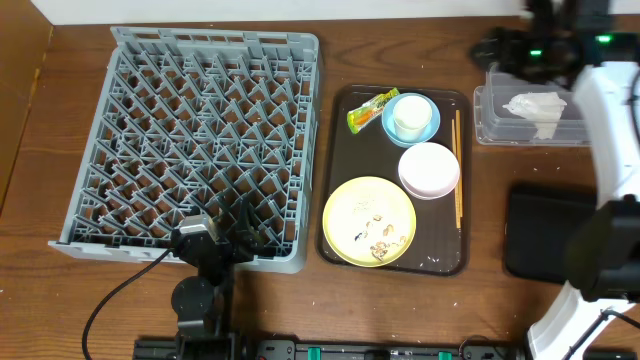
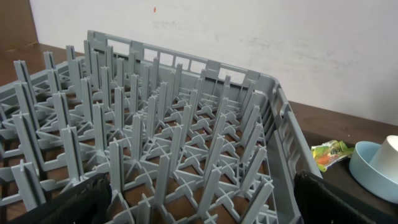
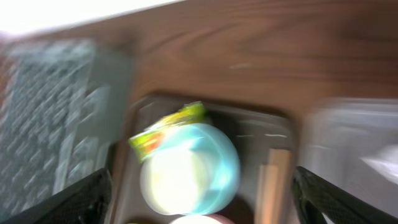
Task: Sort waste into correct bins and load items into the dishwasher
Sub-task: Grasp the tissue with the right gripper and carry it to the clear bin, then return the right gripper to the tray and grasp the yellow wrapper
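The grey dish rack [image 1: 200,140] fills the left of the table. The brown tray [image 1: 340,120] holds the yellow plate [image 1: 352,212] with pale crumbs [image 1: 380,242], the pinkish bowl [image 1: 429,169], the light blue bowl [image 1: 432,128] with the white cup [image 1: 408,117] in it, the snack wrapper [image 1: 371,110] and the chopsticks [image 1: 458,170]. The white napkin [image 1: 537,108] lies in the clear tub [image 1: 487,118]. My left gripper [image 2: 202,202] is open and empty over the rack's near edge. My right gripper [image 3: 202,196] is open and empty near the clear tub; that view is blurred.
The flat black bin [image 1: 535,232] lies at the right, partly covered by my white right arm [image 1: 615,130]. A cable runs from the left arm's base [image 1: 195,295] over the front of the table. A white wall stands behind the rack [image 2: 249,37].
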Motion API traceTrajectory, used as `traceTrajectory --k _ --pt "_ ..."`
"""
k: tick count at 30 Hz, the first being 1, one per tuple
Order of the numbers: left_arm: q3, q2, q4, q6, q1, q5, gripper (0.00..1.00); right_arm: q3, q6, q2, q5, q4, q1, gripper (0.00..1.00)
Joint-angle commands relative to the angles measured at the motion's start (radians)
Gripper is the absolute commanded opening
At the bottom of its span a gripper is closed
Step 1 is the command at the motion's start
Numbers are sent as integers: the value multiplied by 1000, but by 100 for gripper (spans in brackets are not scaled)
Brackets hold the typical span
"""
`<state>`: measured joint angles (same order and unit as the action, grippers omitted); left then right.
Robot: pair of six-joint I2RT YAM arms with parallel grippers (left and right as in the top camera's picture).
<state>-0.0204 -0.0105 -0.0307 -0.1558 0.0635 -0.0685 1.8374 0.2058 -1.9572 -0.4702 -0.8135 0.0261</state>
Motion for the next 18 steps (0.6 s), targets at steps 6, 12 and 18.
traceTrajectory --k 6,12,18 --pt "16 6 -35 13 -4 -10 95 5 161 -19 480 63 410 97" --pt "16 6 -35 13 -4 -10 95 5 309 -106 746 198 589 96" --pt "16 6 -35 13 -4 -10 95 5 520 -246 940 229 633 93"
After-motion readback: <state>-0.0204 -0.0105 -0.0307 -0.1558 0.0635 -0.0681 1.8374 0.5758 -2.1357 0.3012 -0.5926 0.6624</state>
